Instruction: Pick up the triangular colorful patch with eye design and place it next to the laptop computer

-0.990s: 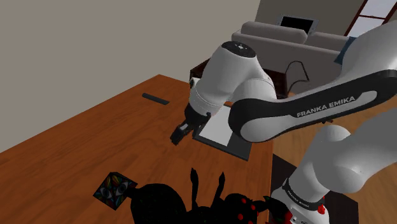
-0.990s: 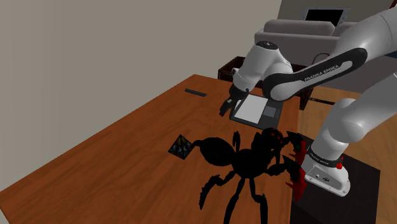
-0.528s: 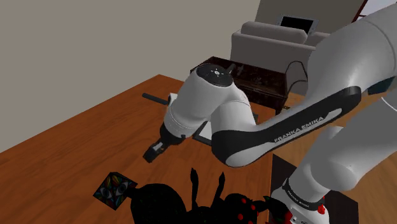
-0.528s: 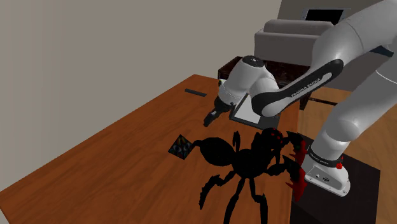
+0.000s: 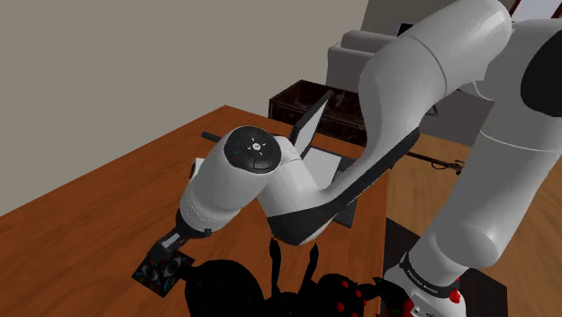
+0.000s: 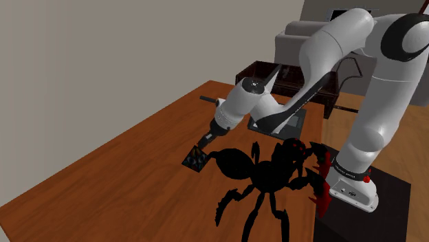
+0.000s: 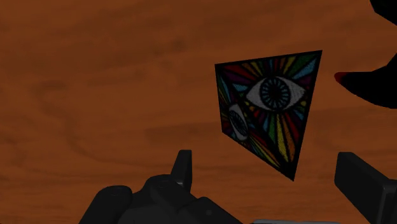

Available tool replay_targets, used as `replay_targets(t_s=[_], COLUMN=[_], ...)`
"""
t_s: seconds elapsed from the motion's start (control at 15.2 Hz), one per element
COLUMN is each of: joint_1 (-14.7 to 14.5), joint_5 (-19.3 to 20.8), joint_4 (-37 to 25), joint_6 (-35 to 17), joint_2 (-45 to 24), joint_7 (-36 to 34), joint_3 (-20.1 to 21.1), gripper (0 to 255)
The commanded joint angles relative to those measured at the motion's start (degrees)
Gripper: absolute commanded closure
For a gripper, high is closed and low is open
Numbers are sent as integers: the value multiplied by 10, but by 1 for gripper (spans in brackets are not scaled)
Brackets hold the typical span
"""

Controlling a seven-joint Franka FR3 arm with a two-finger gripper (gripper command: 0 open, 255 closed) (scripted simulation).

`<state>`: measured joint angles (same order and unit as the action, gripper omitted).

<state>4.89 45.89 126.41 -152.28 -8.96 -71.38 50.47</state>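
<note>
We find the patch (image 5: 158, 270) lying flat on the brown wooden table (image 5: 90, 207), away from its edges. It is just beside the large black spider figure (image 5: 243, 288). In the second exterior view the patch (image 6: 196, 159) sits at the spider's (image 6: 265, 172) rear end, touching or nearly touching it; we cannot tell which.

The wrist view shows the patch (image 7: 270, 108) as a triangle with rainbow rays around a white eye with a blue iris. A second, smaller eye shows on its lower part.

The hand (image 5: 167, 245) hangs low over the patch, with the arm bent down from the stand. Its fingers (image 7: 182, 167) are spread wide. In the wrist view the patch lies ahead of the hand (image 7: 270, 167), in line with the gap, and neither finger touches it. A black part of the spider (image 7: 382, 70), with a red tip, lies close beside the patch.

The laptop (image 5: 322, 164) stands open at the far end of the table, well apart from the patch and partly hidden behind the arm. In the second exterior view the laptop (image 6: 294, 122) is beyond the spider. A thin dark bar (image 6: 208, 99) lies on the table near its far edge. A grey sofa (image 5: 356, 49) stands in the background.
</note>
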Motion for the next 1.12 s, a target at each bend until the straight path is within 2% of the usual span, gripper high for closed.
replay_targets(t_s=[0.0, 0.53, 1.06], joint_1=[-40, -89, -89], joint_5=[85, 172, 172], joint_4=[-44, -90, -90], joint_6=[19, 23, 23], joint_2=[-55, -132, -131], joint_7=[-66, -119, -119], joint_3=[-22, -73, -73], gripper=[0, 0, 0])
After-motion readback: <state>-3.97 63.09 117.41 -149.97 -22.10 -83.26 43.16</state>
